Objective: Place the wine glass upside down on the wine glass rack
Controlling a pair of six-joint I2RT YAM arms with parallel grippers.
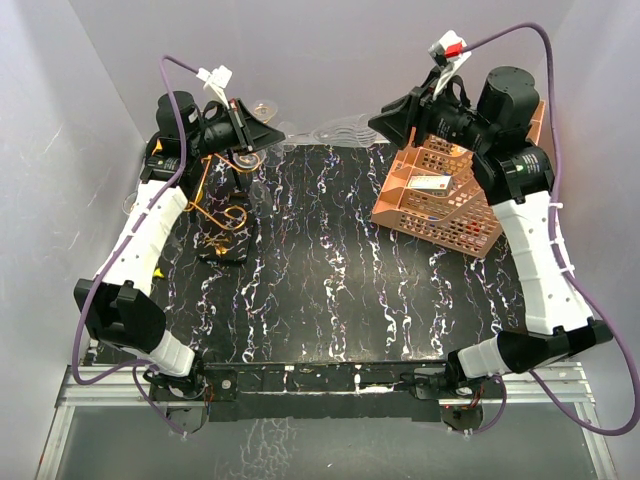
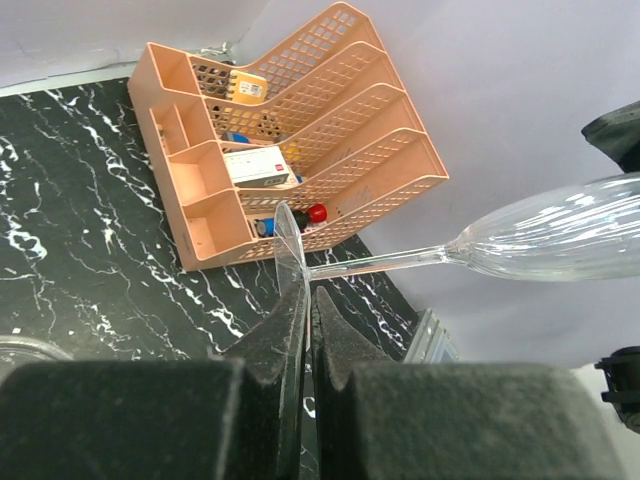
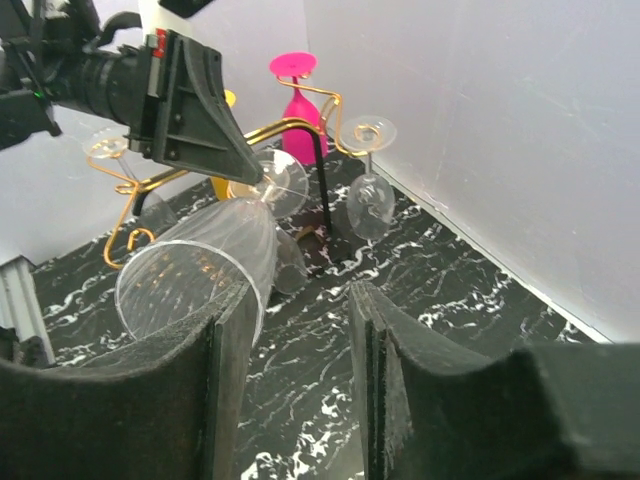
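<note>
Clear ribbed glass hangs in the air, not on the stand: the wine glass (image 2: 540, 235) lies nearly level, its stem running sideways. The left gripper (image 2: 308, 300) is clamped tight on the flat foot, fingers pressed either side of the disc. In the top view it sits near 12 o'clock over the marbled table (image 1: 330, 280), with the bowl pointing toward 3 o'clock.

The right gripper (image 3: 300, 290) faces the bowl's open mouth with its jaws wide apart. The rim shows just past one finger, and nothing is held.

The wine glass rack (image 1: 222, 212) stands at about 10 o'clock. A pink glass (image 3: 298, 100) and a clear hanging glass (image 3: 368, 205) are already on its gold arms. The orange tray (image 1: 440, 195) at 2 o'clock plays no part.

My judgement is that pickup and lift are done, while turning and hanging are not. The glass must go bowl-down, then its foot must slide into a scroll. Which scrolls are free I cannot tell.
</note>
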